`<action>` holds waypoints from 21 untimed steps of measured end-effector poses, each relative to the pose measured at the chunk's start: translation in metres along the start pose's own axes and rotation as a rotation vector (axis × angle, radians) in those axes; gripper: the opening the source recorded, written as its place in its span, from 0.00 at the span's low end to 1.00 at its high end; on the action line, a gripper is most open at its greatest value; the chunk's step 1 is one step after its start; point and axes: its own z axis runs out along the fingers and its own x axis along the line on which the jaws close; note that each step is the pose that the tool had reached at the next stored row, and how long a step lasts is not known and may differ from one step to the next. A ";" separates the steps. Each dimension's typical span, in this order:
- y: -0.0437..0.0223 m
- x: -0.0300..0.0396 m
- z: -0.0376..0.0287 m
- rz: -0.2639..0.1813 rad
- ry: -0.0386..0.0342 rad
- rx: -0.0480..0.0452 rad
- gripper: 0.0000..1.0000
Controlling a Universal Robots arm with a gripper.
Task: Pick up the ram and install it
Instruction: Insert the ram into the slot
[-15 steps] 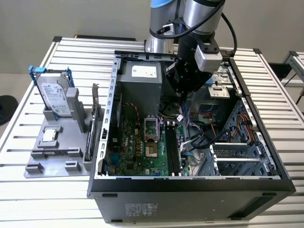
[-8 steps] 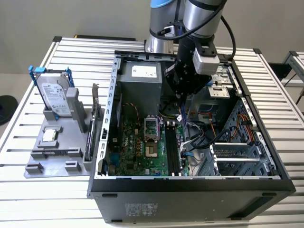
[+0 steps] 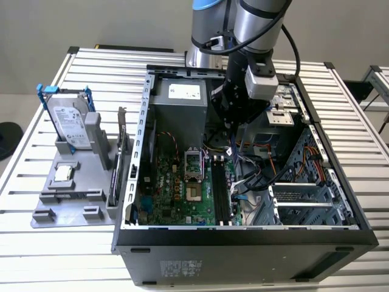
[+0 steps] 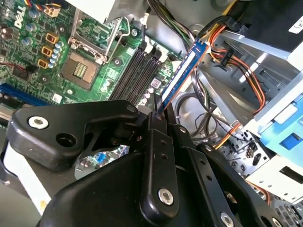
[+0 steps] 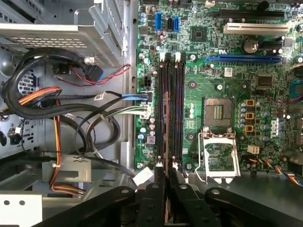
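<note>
We see the arm (image 3: 243,24) reach down into the open case (image 3: 243,234), and its pincer (image 3: 234,131) hangs over the green board (image 3: 176,188). In the second wrist view the pincer (image 4: 158,113) is squeezed shut on the ram (image 4: 182,75), with the black fingers (image 4: 161,142) pressed on its near end. The ram is a long thin blue strip that sticks straight out from the tips of the pincer. In the first wrist view we look along the pincer (image 5: 164,172), and there the ram (image 5: 165,127) shows as a very thin line on its edge. It runs out from the tips, in line with the long black slots (image 5: 171,109) on the board (image 5: 213,71). We cannot tell if the ram touches a slot or floats just over it. Just to one side of the slots sits the square chip socket (image 5: 218,151) with its silver frame open. On the other side of the pincer lie bundles of wires (image 5: 57,118), some black, some orange. Far from the pincer, out on the table (image 3: 36,255) at the exterior view's left, stands a grey holder (image 3: 79,182). A silver drive (image 3: 67,125) in a blue frame stands upright in it.
</note>
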 end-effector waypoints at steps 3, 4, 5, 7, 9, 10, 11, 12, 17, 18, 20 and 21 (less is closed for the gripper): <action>0.0001 0.0001 0.0026 0.007 -0.0002 0.0001 0.00; 0.0001 0.0001 0.0034 0.008 -0.0002 0.0000 0.00; 0.0003 0.0001 0.0041 0.009 -0.0003 -0.0002 0.00; 0.0007 0.0001 0.0056 0.009 -0.0003 -0.0003 0.00; 0.0013 0.0001 0.0072 0.010 -0.0003 -0.0003 0.00; 0.0016 0.0002 0.0080 0.009 -0.0003 -0.0003 0.00; 0.0022 0.0002 0.0088 0.009 -0.0004 -0.0005 0.00; 0.0028 0.0002 0.0096 0.009 -0.0003 -0.0005 0.00; 0.0047 0.0003 0.0134 0.010 -0.0003 -0.0004 0.00; 0.0050 0.0003 0.0141 0.010 -0.0003 -0.0002 0.00; 0.0057 0.0004 0.0154 0.010 -0.0003 -0.0003 0.00; 0.0061 0.0004 0.0160 0.009 -0.0003 -0.0003 0.00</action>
